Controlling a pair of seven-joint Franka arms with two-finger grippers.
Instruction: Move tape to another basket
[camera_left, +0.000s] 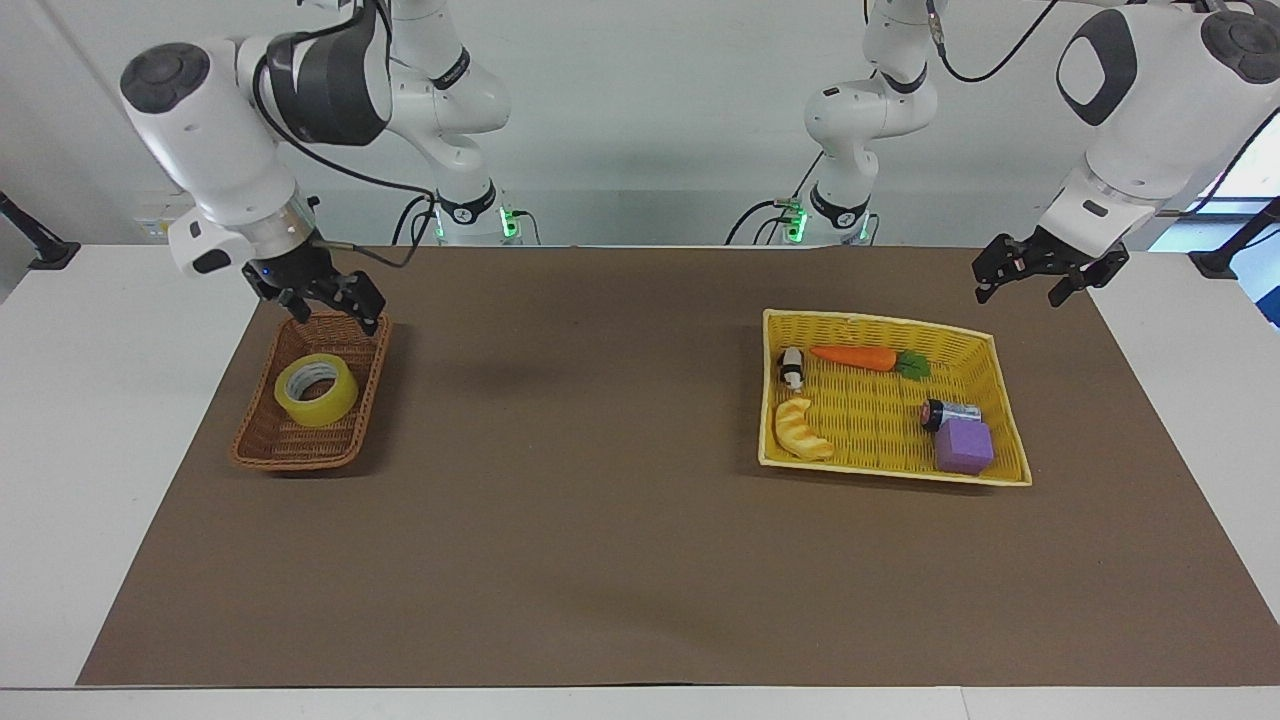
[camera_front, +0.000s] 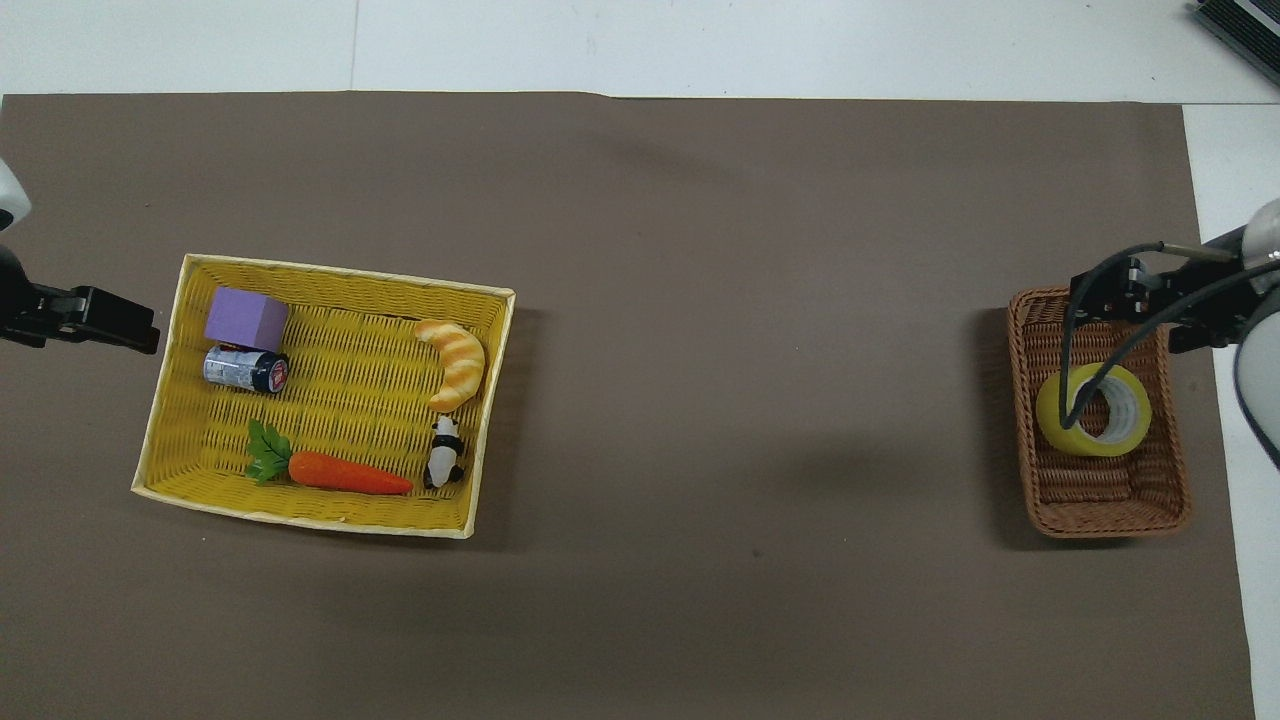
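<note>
The tape, a yellow translucent roll, lies flat in the small brown wicker basket at the right arm's end of the table. My right gripper hangs open and empty above that basket, clear of the roll, and its cable crosses the roll in the overhead view. My left gripper waits open in the air just off the large yellow basket, at the left arm's end of the table.
In the yellow basket lie a carrot toy, a small panda, a croissant toy, a battery and a purple block. A brown mat covers the table between the two baskets.
</note>
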